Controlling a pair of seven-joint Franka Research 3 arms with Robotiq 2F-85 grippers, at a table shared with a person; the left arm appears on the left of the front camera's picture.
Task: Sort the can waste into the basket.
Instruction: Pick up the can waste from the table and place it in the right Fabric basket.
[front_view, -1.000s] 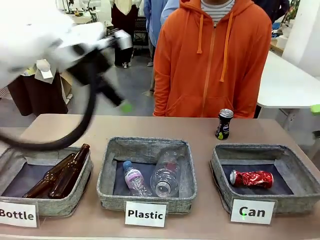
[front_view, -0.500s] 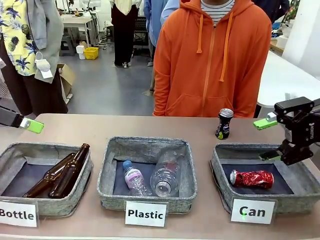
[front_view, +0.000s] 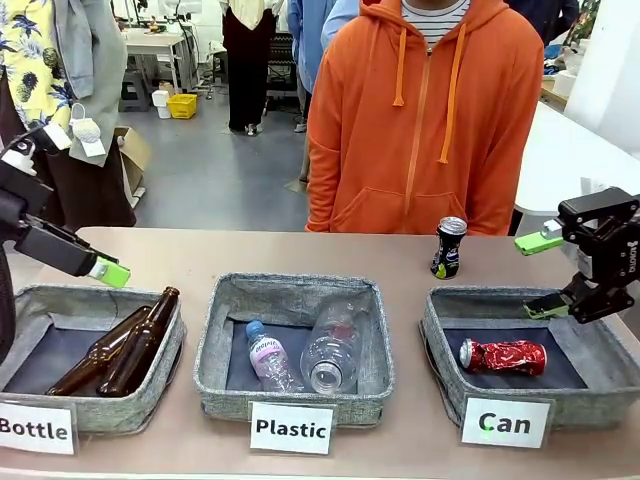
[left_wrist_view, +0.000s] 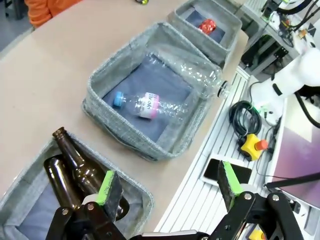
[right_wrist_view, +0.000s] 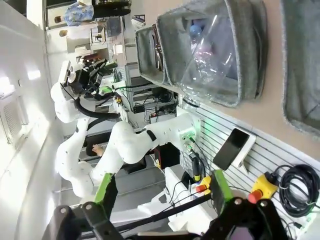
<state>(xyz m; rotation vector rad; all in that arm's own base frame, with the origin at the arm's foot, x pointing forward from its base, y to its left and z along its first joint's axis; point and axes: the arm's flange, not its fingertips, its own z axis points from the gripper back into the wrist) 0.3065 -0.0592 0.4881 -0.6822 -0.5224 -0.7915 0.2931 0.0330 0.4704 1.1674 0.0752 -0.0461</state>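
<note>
Front view: the crushed red can (front_view: 503, 357) is seen lying inside the "Can" basket (front_view: 437, 330), while the black can (front_view: 449, 248) stands upright on the table (front_view: 300, 255) at the basket's 11 o'clock, before a person in orange (front_view: 425, 115). The right gripper (front_view: 540, 275), fingers spread and empty, is held above the basket's 2 o'clock edge. The left gripper (left_wrist_view: 167, 187) is likewise spread, above the "Bottle" basket (front_view: 25, 310).
</note>
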